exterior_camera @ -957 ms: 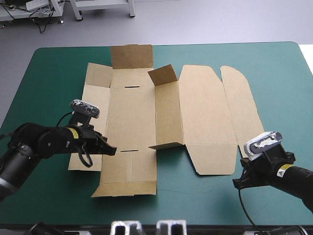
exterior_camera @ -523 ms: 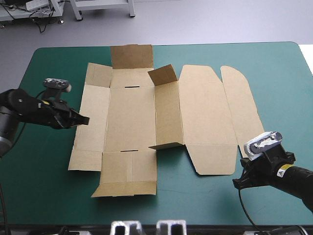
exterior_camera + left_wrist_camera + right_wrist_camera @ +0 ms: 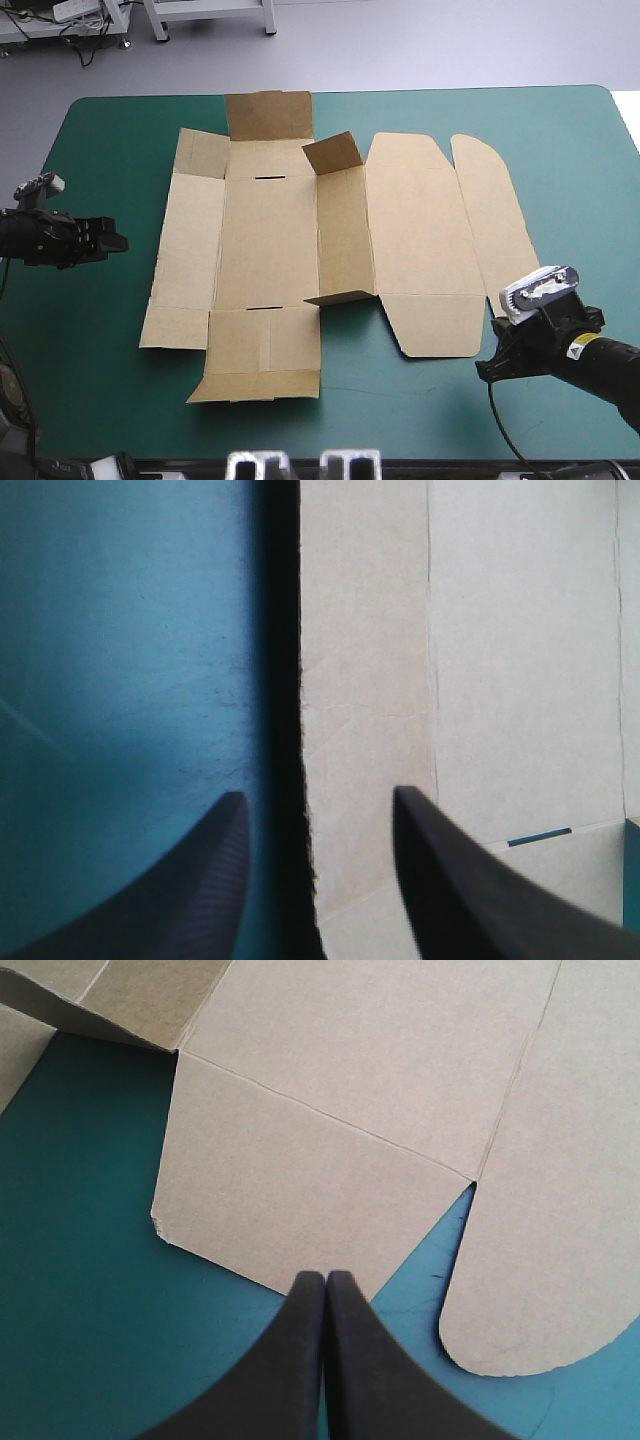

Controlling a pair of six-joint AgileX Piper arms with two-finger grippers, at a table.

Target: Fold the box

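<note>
Though my left arm is mostly cut off at the table's left edge and my right arm at the near right corner, both pairs of fingers show. My left wrist camera takes in only a strip of the box [image 3: 500, 680], a cut sheet of brown board. From my right wrist camera I cannot tell whether my fingertips touch the board.

My left gripper [image 3: 318, 793], two broad black fins standing apart with nothing between them, hovers over the teal-green table cover [image 3: 90, 350], clear of the box's left edge. That edge runs ahead in line with the gap between the fins. My right gripper [image 3: 325, 1278] is closed on nothing, its fins meeting in one pointed arch. Its tip is at the near edge of the square flap [image 3: 300, 1190] at the box's near right corner, just beside the notch that parts it from the long rounded flap [image 3: 560, 1250].

Spread across mid-table, the box lies mostly flat. One long wall [image 3: 340, 235] stands raised beside the floor panel, a small flap [image 3: 333, 153] tilted up at its far end. Two short slots mark the floor panel.
</note>
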